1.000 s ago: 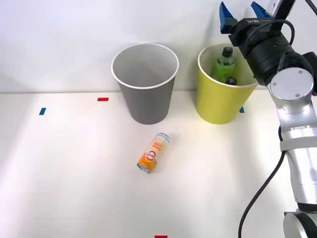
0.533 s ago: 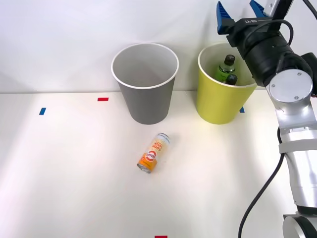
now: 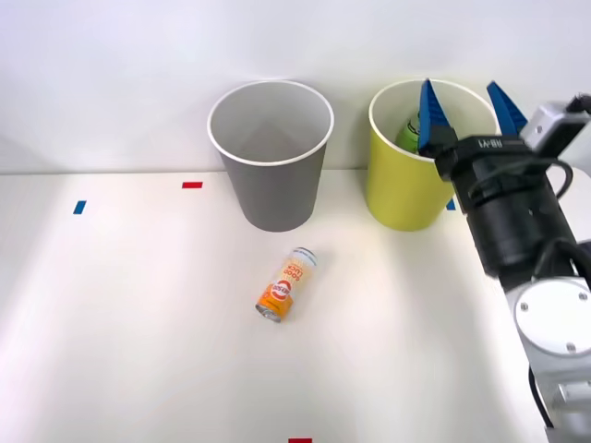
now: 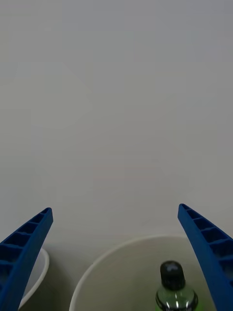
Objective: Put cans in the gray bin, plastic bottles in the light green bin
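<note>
Pulled back from above the light green bin (image 3: 406, 198), right gripper (image 3: 466, 106) spread wide, empty. Green bottle (image 4: 175, 294) binned. Next: reach for the can (image 3: 286, 284), then the gray bin (image 3: 271, 161).

Blue fingers (image 4: 24, 248) spread wide; green bottle (image 4: 174, 291) stands inside pale-walled bin (image 4: 109, 277)

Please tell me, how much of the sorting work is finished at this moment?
Done: a green bottle stands inside the light green bin. In hand: nothing; the right end effector is open and empty in front of that bin. Left: the can lies on the table; the gray bin looks empty.
</note>
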